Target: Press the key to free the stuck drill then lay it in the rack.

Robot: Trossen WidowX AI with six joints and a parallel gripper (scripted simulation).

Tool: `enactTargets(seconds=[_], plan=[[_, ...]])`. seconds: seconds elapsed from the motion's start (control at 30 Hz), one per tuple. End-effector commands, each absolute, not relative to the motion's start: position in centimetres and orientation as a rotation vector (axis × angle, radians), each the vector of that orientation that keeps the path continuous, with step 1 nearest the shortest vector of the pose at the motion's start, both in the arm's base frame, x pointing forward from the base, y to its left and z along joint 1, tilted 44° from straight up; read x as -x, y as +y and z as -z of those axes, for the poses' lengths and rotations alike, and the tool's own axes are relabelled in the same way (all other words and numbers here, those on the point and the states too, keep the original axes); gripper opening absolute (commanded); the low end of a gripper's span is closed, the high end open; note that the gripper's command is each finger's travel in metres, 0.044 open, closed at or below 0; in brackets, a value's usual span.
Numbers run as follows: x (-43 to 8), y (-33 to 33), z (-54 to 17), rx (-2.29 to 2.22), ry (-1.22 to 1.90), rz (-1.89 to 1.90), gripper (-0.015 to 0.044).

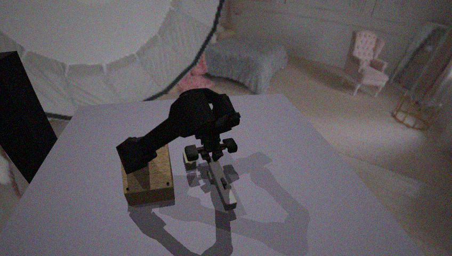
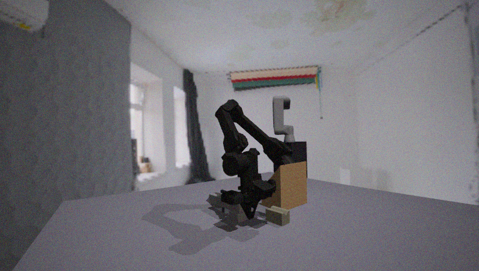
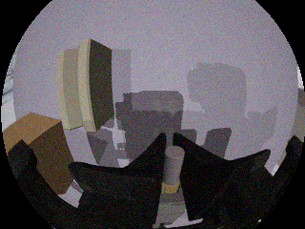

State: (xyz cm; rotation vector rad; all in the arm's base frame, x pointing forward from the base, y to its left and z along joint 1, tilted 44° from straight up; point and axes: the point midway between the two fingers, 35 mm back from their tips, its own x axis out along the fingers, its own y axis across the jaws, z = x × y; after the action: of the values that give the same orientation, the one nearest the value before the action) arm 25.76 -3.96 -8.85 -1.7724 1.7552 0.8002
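Note:
The long grey holder (image 1: 230, 200) (image 2: 240, 215) lies on the table below my gripper, with a small dark piece (image 1: 224, 183) on it that may be the key. The drill (image 3: 174, 164) is a short grey cylinder sticking out of the holder's end, with a yellow collar (image 3: 170, 187) at its base. My gripper (image 1: 211, 158) (image 2: 250, 217) (image 3: 168, 137) points down and is shut on the drill, one dark finger on each side. The fingers hide part of the drill and holder. The cream grooved rack (image 1: 190, 164) (image 2: 277, 216) (image 3: 102, 88) stands beside the gripper, apart from it.
A large wooden block (image 1: 163, 171) (image 2: 293, 186) (image 3: 50, 153) stands on the same side of the holder as the rack, with the arm reaching over it. A black box (image 1: 22, 120) stands at the far left in the top view. Arm shadows fall across the table.

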Motion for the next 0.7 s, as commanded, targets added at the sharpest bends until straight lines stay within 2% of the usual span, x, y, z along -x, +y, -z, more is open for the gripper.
enactTargets(seconds=[0.0, 0.67], plan=[[-25.9, -3.5, 9.2, 1.771, 1.750, -0.800, 0.0000], [-26.0, -1.1, 11.1, 1.769, 1.748, -0.800, 0.0000]])
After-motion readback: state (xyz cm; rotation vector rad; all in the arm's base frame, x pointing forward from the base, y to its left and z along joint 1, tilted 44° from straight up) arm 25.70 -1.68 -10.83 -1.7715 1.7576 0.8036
